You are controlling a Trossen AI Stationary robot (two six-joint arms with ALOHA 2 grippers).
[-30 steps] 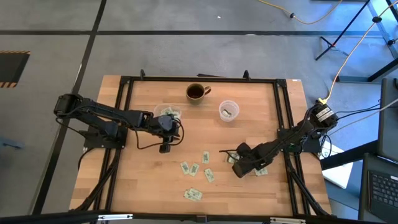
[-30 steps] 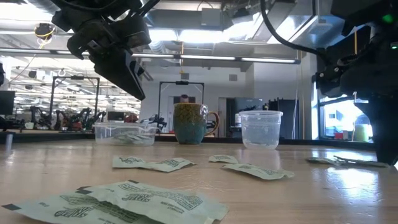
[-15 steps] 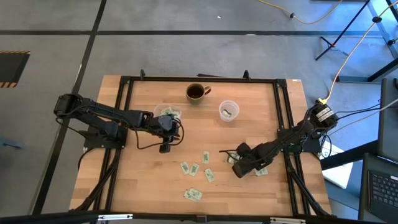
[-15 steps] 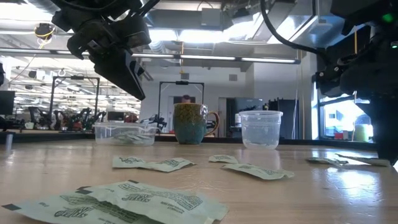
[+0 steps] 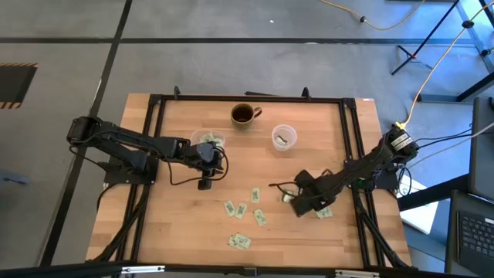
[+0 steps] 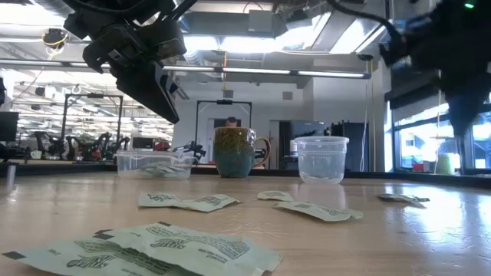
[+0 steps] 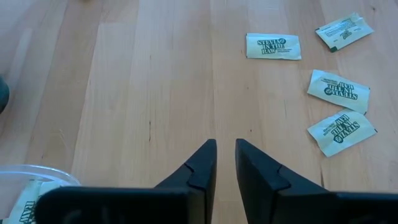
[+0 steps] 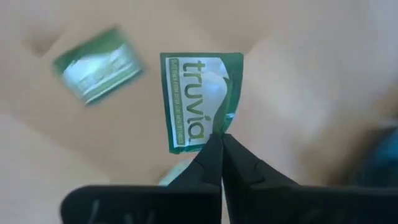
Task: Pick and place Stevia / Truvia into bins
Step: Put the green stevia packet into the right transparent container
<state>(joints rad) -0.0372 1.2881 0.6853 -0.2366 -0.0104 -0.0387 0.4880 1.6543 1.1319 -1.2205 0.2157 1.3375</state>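
My right gripper (image 8: 219, 142) is shut on a green and white Truvia sachet (image 8: 198, 99) above the table's right half (image 5: 296, 202). Several more sachets (image 5: 253, 194) (image 6: 188, 202) lie flat on the wood in the middle and near part. The clear shallow tub (image 5: 204, 140) (image 6: 153, 163) holds a few sachets. The clear round cup (image 5: 283, 137) (image 6: 321, 159) stands to its right. My left gripper (image 7: 225, 148) hangs above bare wood just near of the tub (image 5: 204, 183). It is open by a narrow gap with nothing in it. My right gripper pinches the sachet's short end near one corner (image 8: 216, 126) between its two fingertips. The fingers come from above, pointing steeply down. The sachet juts out past the tips with its printed face toward the wrist camera, clear of the table.
A dark mug (image 5: 245, 114) (image 6: 235, 152) stands at the far middle, between tub and cup. Another sachet (image 5: 324, 211) lies by my right arm. A black frame (image 5: 247, 98) runs around the tabletop. Bare wood lies between the tub and the loose sachets.
My right gripper has risen from the tabletop and tipped more steeply down. The sachet that lay under it at the table's right has come up off the wood with it.
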